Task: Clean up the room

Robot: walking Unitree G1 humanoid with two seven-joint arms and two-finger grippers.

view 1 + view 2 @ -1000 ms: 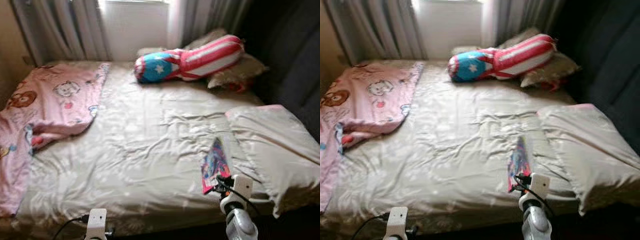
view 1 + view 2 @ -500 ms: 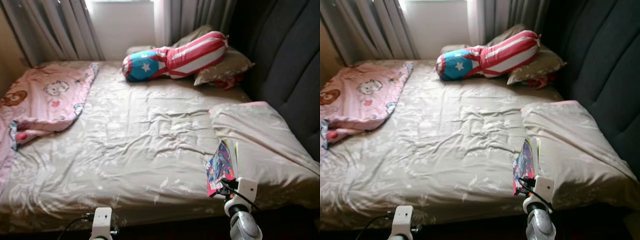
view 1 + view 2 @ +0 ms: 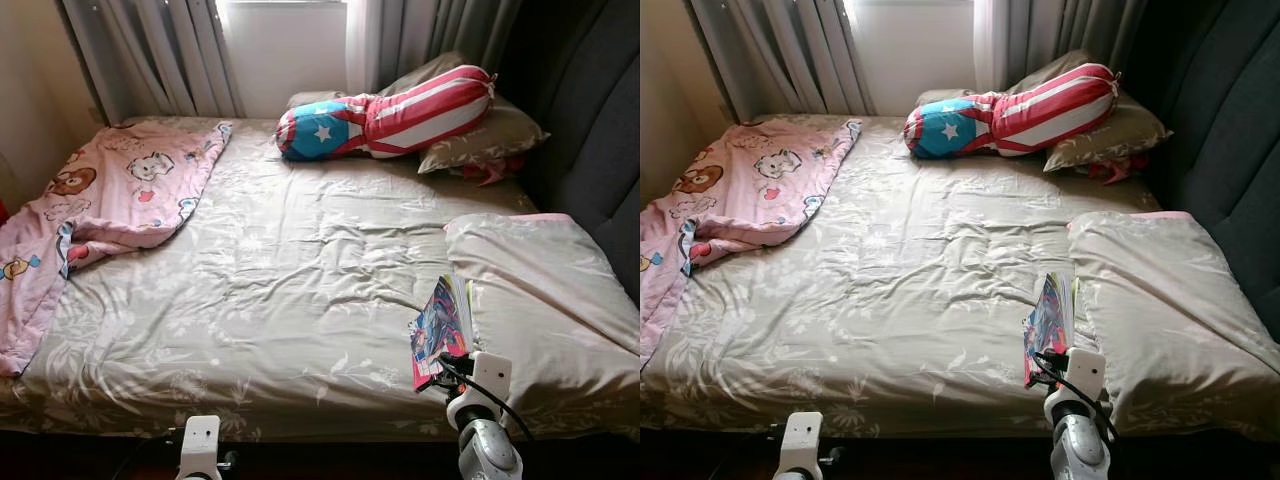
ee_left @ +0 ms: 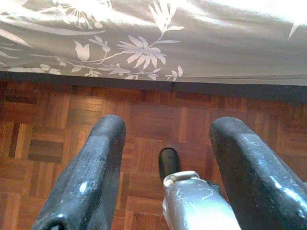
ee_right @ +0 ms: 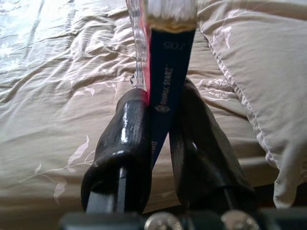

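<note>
Right wrist view — book (image 5: 165, 67) between right pincer (image 5: 160, 143) fingers

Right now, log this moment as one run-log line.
right gripper: shut on book, held over bed | left gripper: open, low over floor | pillow beside book

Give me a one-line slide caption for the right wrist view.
Right pincer clamped on the spine of a thin book, held above the floral bedsheet beside a pillow.

Bed (image 3: 300, 300): blanket (image 3: 110, 200) far left, bolster (image 3: 385, 110) on far pillows (image 3: 485, 135), pillow (image 3: 550, 290) near right.
</note>
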